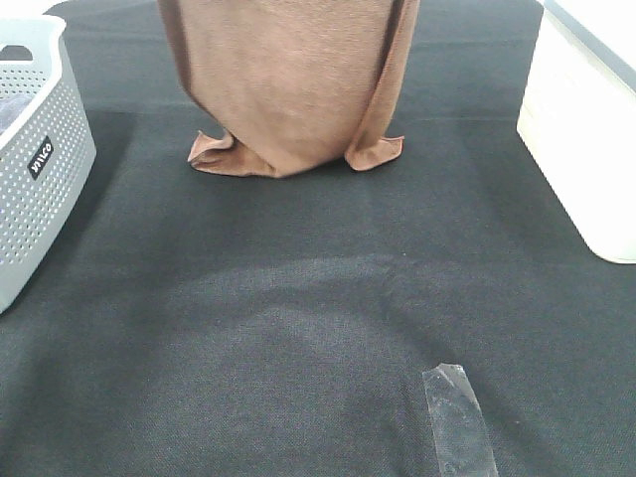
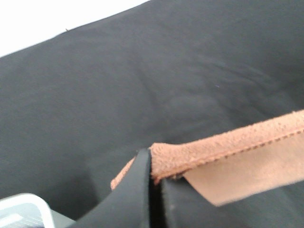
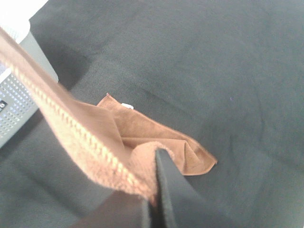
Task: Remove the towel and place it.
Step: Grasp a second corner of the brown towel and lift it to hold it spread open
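Two pinches holding: left fingers (image 2: 128,202) and right fingers (image 3: 175,199) both clamped on towel (image 1: 288,89) hem. Towel hangs over table (image 1: 298,348), lower corners crumpled on it — raise both sides evenly, keep hem taut, clear table before moving.

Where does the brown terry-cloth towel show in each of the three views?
Exterior high: brown terry-cloth towel hangs at top centre, lower corners on the black table cloth.
Left wrist: hem pinched in the left gripper.
Right wrist: hem pinched in the right gripper, one corner lying beyond.
Shared landmark: that black table cloth.
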Controlling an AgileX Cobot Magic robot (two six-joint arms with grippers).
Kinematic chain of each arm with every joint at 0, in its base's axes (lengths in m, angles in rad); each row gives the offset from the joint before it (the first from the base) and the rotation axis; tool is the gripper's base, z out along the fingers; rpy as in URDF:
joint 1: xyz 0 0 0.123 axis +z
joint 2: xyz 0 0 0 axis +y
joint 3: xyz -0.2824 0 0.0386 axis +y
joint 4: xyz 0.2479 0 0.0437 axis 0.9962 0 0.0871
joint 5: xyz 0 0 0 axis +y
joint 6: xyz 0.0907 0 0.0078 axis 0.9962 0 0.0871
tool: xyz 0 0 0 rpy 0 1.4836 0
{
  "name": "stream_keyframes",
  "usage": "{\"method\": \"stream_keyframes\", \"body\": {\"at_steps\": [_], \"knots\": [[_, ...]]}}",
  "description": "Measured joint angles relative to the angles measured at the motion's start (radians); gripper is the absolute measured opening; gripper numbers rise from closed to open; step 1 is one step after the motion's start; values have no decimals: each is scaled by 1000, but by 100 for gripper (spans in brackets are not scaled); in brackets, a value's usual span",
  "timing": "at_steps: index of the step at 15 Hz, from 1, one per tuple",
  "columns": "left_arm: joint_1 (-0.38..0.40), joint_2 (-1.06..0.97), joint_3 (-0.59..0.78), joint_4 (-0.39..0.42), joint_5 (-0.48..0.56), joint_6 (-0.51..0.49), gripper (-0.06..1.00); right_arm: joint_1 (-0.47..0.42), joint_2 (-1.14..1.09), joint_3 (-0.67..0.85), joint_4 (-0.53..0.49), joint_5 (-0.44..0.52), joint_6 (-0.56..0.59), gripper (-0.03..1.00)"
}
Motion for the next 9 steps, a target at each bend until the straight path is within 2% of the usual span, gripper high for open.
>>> {"method": "stream_keyframes", "body": {"at_steps": [5,9], "knots": [[-22,-329,543,-41,0,20,0,2,-254,412,19,0,9,1],[-61,-558,828,-65,-4,57,0,3,-412,590,38,0,-106,1]]}}
